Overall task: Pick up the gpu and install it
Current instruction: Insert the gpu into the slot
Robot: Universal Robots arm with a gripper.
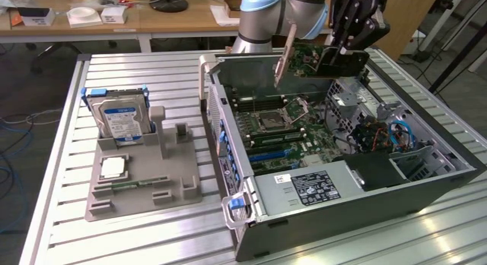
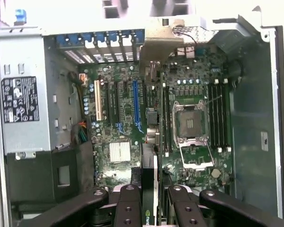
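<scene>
One gripper [image 1: 336, 60] clenched on one gpu [image 1: 304, 56], card upright above the motherboard [image 1: 297, 128] of one open computer case [image 1: 426, 191], one hard drive [image 1: 122, 119] in one gray tray [image 1: 175, 182] beside the case, on the desk [image 1: 137, 233].

The jaws, closed on the gpu [image 1: 303, 58], cover part of its upper edge, right of its middle in the exterior view, and the arm [image 1: 266, 20] is cut off by that picture's top edge. In the wrist view the gpu [image 2: 150, 161] shows edge-on, faces hidden, its held part lost between the jaws. Print on the power supply label [image 1: 311, 188] and the hard drive [image 1: 122, 119] is too small to read. The table [image 1: 152, 231] has its near edge cut off.
</scene>
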